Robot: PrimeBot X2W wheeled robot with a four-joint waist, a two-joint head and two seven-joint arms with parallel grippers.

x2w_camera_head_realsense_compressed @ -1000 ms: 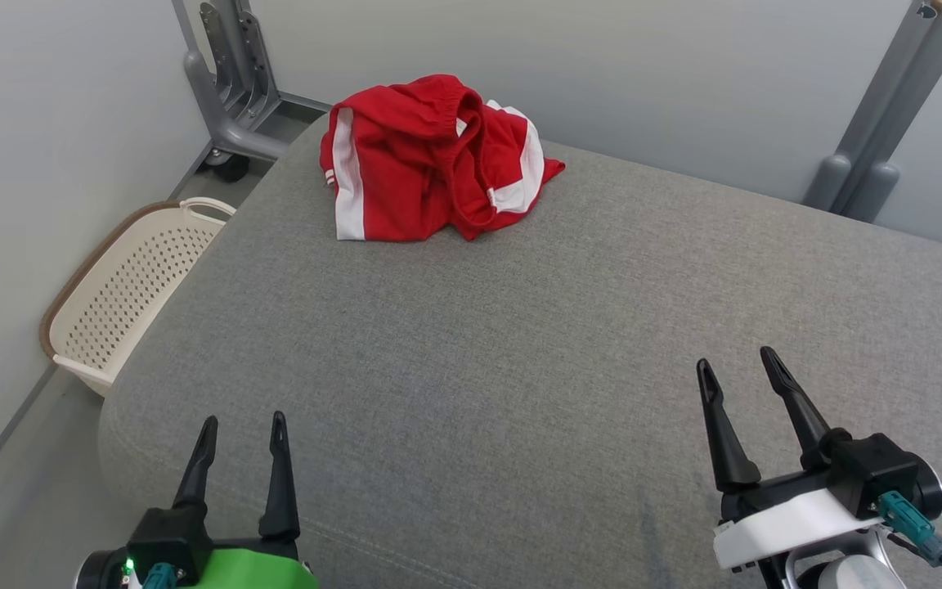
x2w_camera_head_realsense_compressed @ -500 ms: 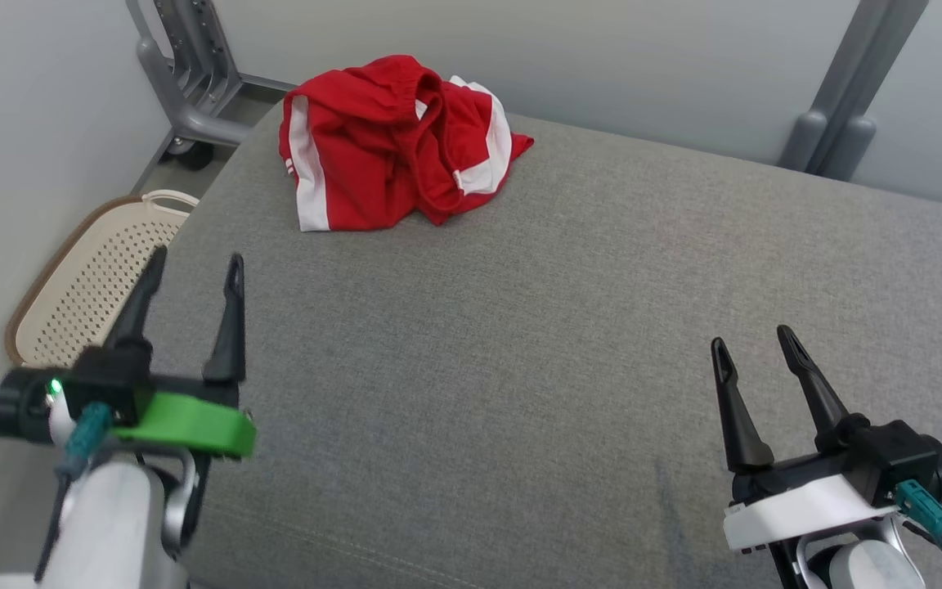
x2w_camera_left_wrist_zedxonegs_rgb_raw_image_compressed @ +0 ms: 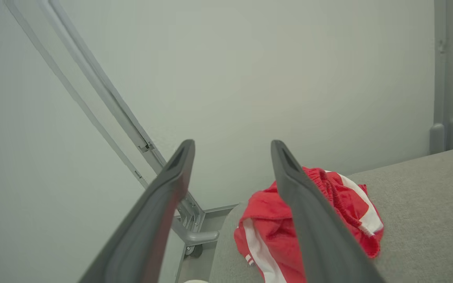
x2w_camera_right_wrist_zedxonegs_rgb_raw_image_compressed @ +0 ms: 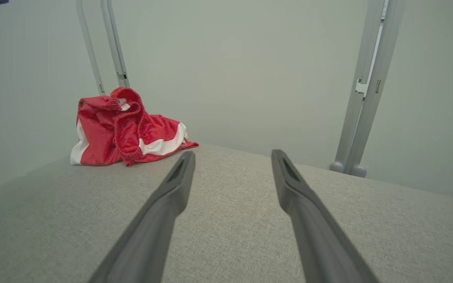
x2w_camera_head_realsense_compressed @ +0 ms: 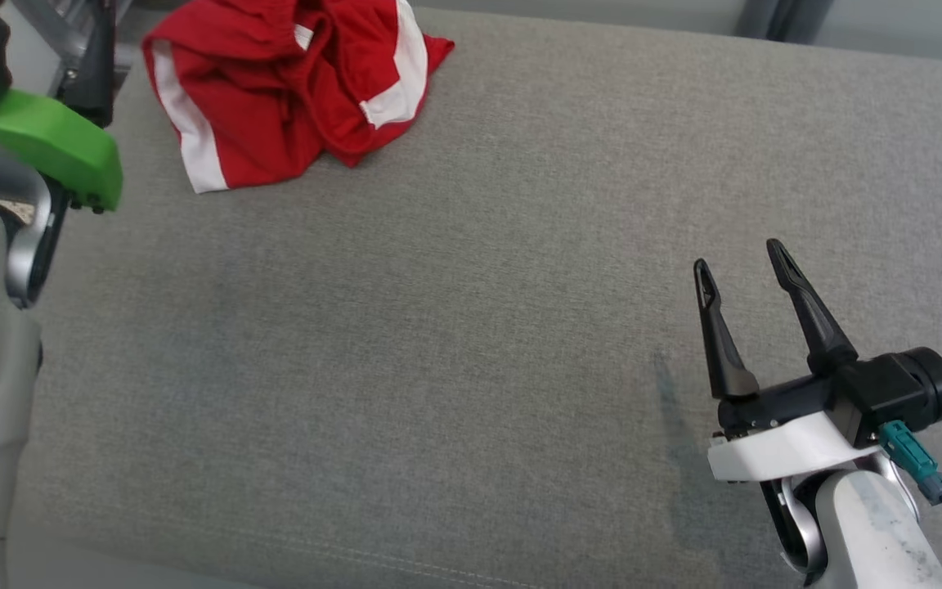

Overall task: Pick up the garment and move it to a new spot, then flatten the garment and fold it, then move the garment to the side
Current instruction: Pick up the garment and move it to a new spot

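Observation:
The garment (x2w_camera_head_realsense_compressed: 291, 90) is a pair of red shorts with white side stripes, lying crumpled at the far left of the grey cushion (x2w_camera_head_realsense_compressed: 438, 327). It also appears in the left wrist view (x2w_camera_left_wrist_zedxonegs_rgb_raw_image_compressed: 269, 228) and the right wrist view (x2w_camera_right_wrist_zedxonegs_rgb_raw_image_compressed: 120, 129). My left arm's green wrist mount (x2w_camera_head_realsense_compressed: 38, 139) hangs raised just left of the garment, and one dark finger (x2w_camera_head_realsense_compressed: 99, 57) runs off the top edge. The left gripper (x2w_camera_left_wrist_zedxonegs_rgb_raw_image_compressed: 232, 147) is open and empty, pointing over the garment toward the wall. My right gripper (x2w_camera_head_realsense_compressed: 739, 254) is open and empty, held well above the cushion's near right, far from the garment.
A pale wall stands behind the cushion. Grey metal frame posts rise at the back right (x2w_camera_right_wrist_zedxonegs_rgb_raw_image_compressed: 362, 90), and a slanted frame with a castor foot (x2w_camera_left_wrist_zedxonegs_rgb_raw_image_compressed: 195, 236) stands off the cushion's far left corner. Bare cushion lies between the garment and my right gripper.
The head camera has tipped down and forward, shifting the whole picture. My left arm has risen and reached forward to beside the garment. The right gripper has hardly moved; both stay open.

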